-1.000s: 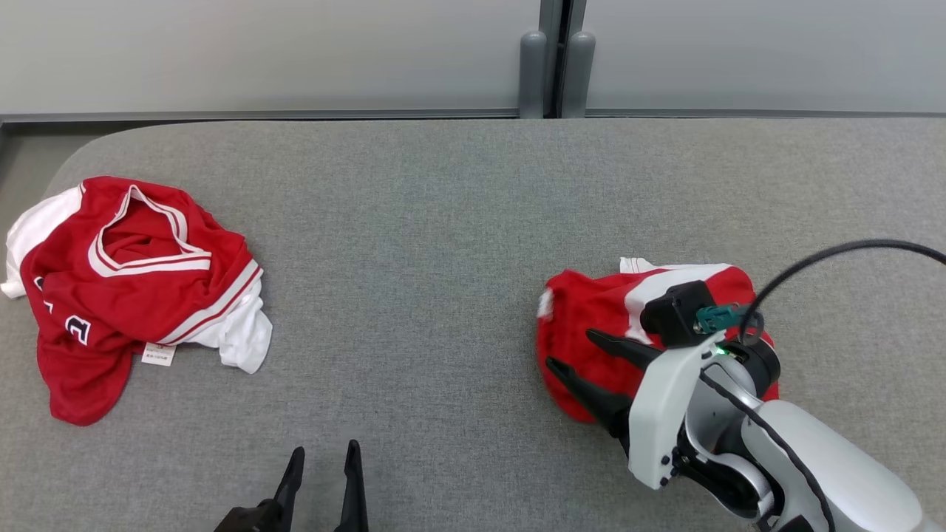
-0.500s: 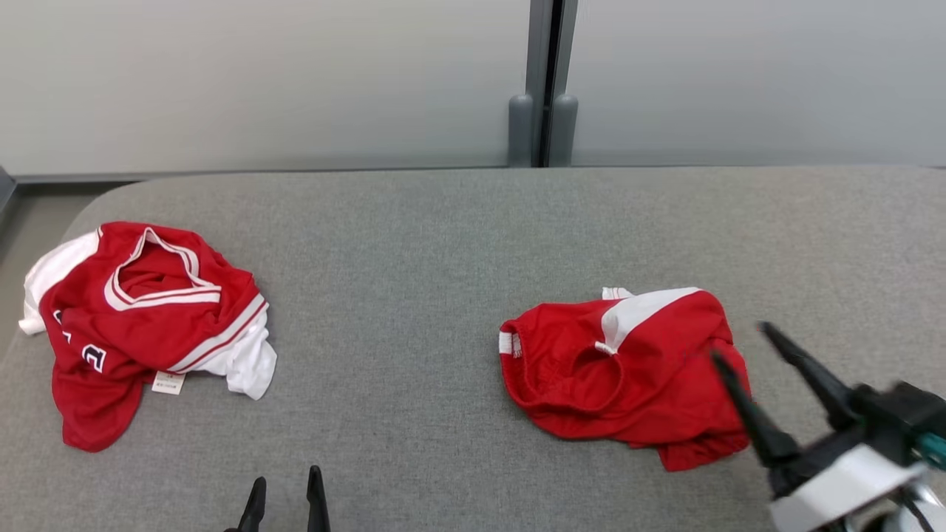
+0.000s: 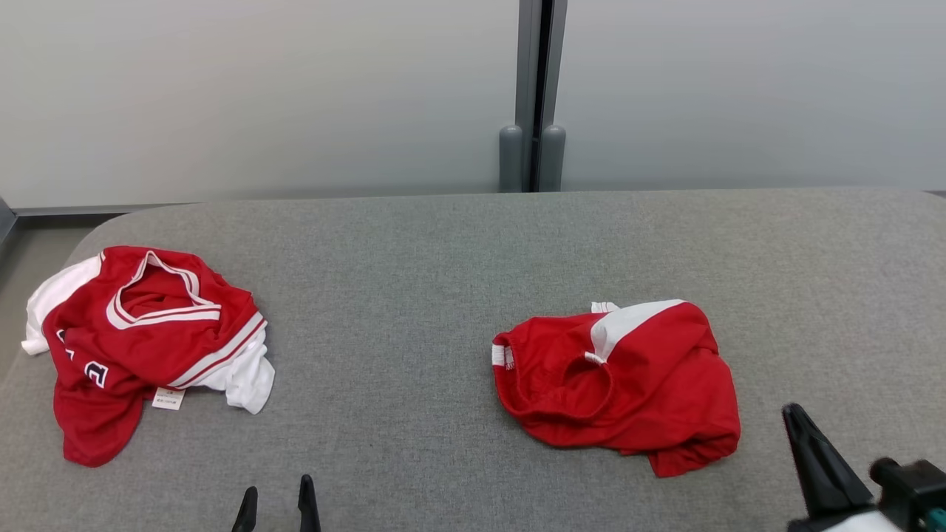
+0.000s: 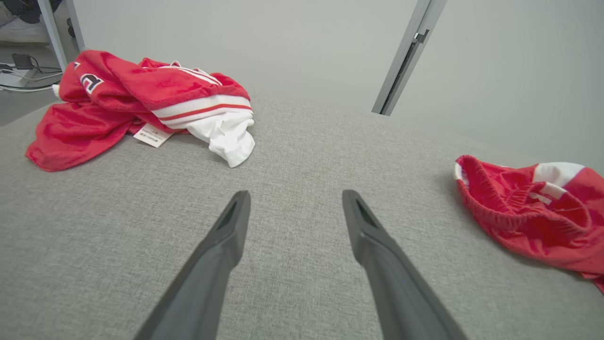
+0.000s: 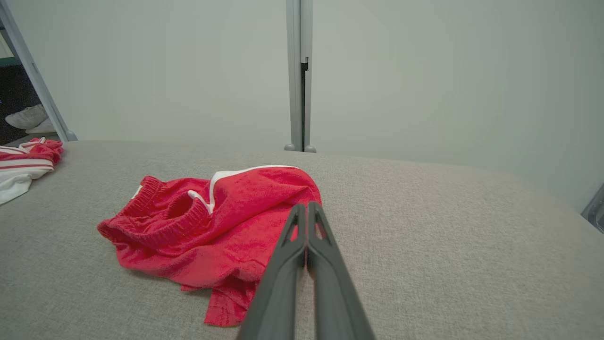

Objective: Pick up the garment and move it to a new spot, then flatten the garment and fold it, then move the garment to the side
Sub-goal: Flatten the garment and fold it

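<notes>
Grey table (image 3: 414, 295), pale wall behind; the head camera has tilted up over the last second, so the whole scene sits lower in the head view. That shift is the camera's, not the cloth's.

Far left: red-and-white jersey (image 3: 140, 347), crumpled, tag showing, near the table's left edge. Not touched.

Left gripper (image 3: 277, 488): low at the bottom edge, fingers apart, holding nothing, bare table under it. It lies between the two heaps, well apart from both.

Right of centre: red shorts (image 3: 628, 384), the garment in hand. They lie loose on the table, waistband open toward the left, white stripe on top, one leg hem bunched at the near right. Nothing grips them.

Right gripper (image 3: 798, 421): a second ago it lay on the shorts with fingers spread; now it is drawn off to the lower right corner, clear of the cloth. Right wrist view shows its fingers pressed together, empty, tips pointing at the shorts' right edge.

Reading: the shorts are released, so I judge the move to a new spot finished. Still rumpled; flattening is next and likely needs both grippers at the waistband and hem.
</notes>
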Controlling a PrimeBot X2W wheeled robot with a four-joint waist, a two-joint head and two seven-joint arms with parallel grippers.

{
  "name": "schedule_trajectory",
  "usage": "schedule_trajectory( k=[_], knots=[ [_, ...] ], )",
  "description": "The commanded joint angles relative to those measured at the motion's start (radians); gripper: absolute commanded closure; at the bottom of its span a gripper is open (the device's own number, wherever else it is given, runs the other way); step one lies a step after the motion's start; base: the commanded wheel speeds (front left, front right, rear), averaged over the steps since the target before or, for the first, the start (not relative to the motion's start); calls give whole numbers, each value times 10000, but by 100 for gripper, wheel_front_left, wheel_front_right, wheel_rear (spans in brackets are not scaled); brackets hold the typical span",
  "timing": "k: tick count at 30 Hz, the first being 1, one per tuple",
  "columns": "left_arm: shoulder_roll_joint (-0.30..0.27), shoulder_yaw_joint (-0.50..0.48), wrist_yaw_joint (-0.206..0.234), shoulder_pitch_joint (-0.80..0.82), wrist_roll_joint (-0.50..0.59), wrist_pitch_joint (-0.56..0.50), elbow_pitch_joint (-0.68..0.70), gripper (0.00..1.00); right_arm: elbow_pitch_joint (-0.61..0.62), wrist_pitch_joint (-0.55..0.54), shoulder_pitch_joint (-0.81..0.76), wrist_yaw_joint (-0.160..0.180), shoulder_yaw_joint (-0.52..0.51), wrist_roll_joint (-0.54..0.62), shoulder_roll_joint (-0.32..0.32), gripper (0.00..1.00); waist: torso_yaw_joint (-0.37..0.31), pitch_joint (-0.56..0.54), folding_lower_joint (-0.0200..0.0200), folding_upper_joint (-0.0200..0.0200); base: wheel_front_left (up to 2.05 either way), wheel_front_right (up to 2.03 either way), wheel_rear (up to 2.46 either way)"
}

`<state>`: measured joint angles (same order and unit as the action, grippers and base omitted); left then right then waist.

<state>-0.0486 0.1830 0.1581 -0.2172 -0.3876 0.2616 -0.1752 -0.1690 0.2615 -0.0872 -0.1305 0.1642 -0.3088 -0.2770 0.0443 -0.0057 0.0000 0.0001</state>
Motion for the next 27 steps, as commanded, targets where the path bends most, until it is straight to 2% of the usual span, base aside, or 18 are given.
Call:
schedule_trajectory(
  k=[1,5,11,23,27],
  knots=[
    [-38,-12,-45,101,48,48,32,0,15,47,263,-5,72,-46,-26,100,-6,57,0,-1,0,0,0],
    [-38,52,-59,412,114,48,113,0,-158,-435,1362,-5,712,-95,85,100,-16,519,0,-1,0,0,0],
    [-39,251,-122,892,150,48,-20,0,-1213,-2089,2758,-2,1575,25,217,100,209,943,0,-1,0,0,0],
    [-39,283,9,1165,1,48,41,0,-1894,-3456,3161,-2,1409,214,-43,100,598,1409,0,-1,0,0,0],
    [-39,326,28,1323,-42,48,84,0,-1798,-4199,3476,-2,1726,355,-185,100,675,1566,0,-1,0,0,0]
  ],
)
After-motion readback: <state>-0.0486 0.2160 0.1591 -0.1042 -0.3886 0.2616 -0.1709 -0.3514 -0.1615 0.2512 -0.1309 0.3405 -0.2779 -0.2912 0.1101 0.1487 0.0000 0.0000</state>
